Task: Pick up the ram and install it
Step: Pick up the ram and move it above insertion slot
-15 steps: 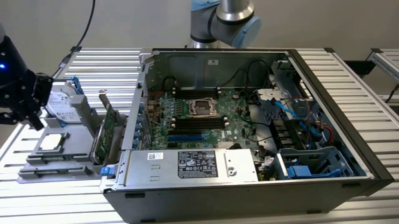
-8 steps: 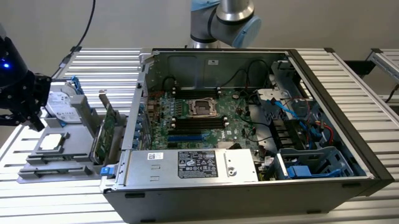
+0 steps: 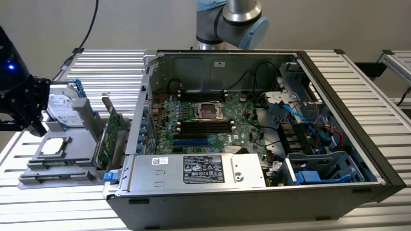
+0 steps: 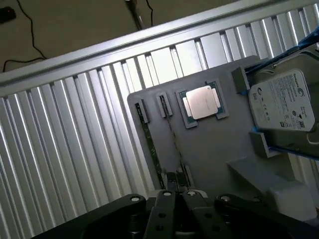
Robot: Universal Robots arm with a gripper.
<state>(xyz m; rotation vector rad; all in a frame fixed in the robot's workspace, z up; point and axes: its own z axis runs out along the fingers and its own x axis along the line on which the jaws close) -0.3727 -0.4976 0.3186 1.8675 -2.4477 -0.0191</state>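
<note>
Ram (image 4: pixel 152 149) stands on edge in a grey tray (image 4: pixel 209 144) on the desk (image 4: pixel 75 149), near a processor (image 4: pixel 203 102). Claw (image 4: pixel 178 193) hovers by its end, pressed together; lowering like this would likely strike and tip the stick.

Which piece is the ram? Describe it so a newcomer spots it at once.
Start at the flat grey tray lying on the ribbed metal table. Find the square silver processor seated in it; two narrow slots run alongside. The ram stands on edge in the slot farther from the processor: a long, thin dark-green strip, unlike the square chip or the boxy hard drive.
</note>
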